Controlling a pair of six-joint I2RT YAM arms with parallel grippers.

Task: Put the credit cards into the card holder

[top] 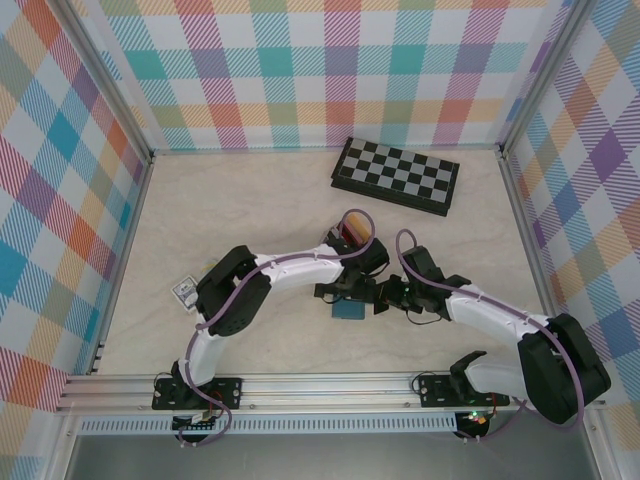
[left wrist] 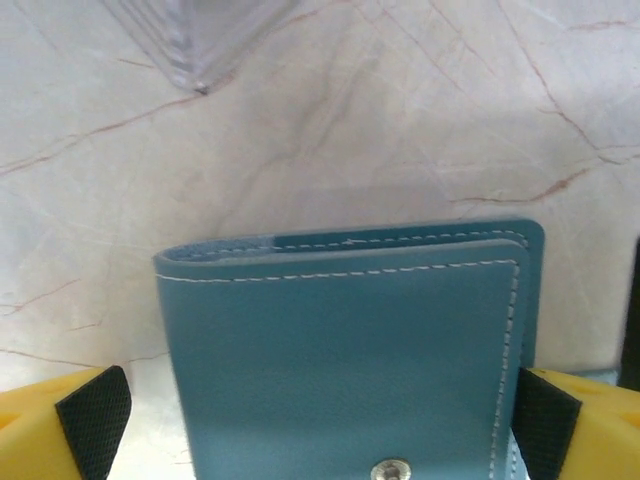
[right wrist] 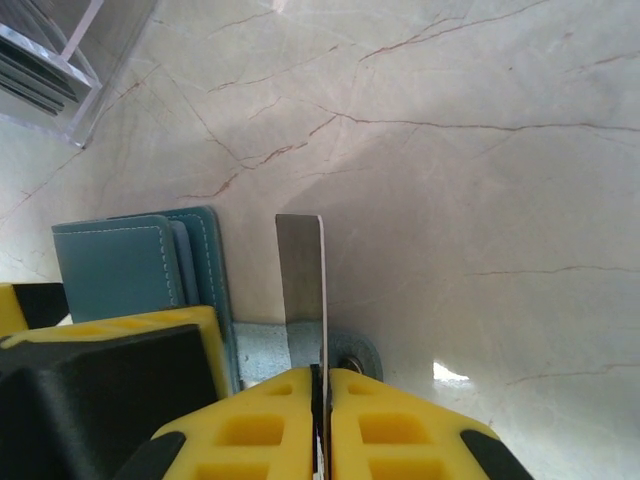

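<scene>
The card holder point(left wrist: 340, 350), a teal folded wallet with white stitching and a metal snap, lies on the marble table between my left gripper's point(left wrist: 320, 420) wide-open fingers. A gap shows at the left pad point(left wrist: 95, 425), while the right pad point(left wrist: 545, 420) stands at the wallet's edge. From above, the card holder point(top: 350, 310) sits just below the left gripper point(top: 345, 292). My right gripper point(right wrist: 323, 375) is shut on a thin credit card point(right wrist: 303, 270), held on edge with its grey face showing, right of the card holder point(right wrist: 130, 265) and over its snap tab point(right wrist: 350, 350). More credit cards point(top: 355, 225), red and yellow, stand behind the left arm.
A clear plastic rack point(right wrist: 40, 70) stands near the wallet, beyond it on the table. A folded chessboard point(top: 397, 175) lies at the back right. A small white object point(top: 185, 291) rests at the left by the left arm's elbow. Checked walls enclose the table.
</scene>
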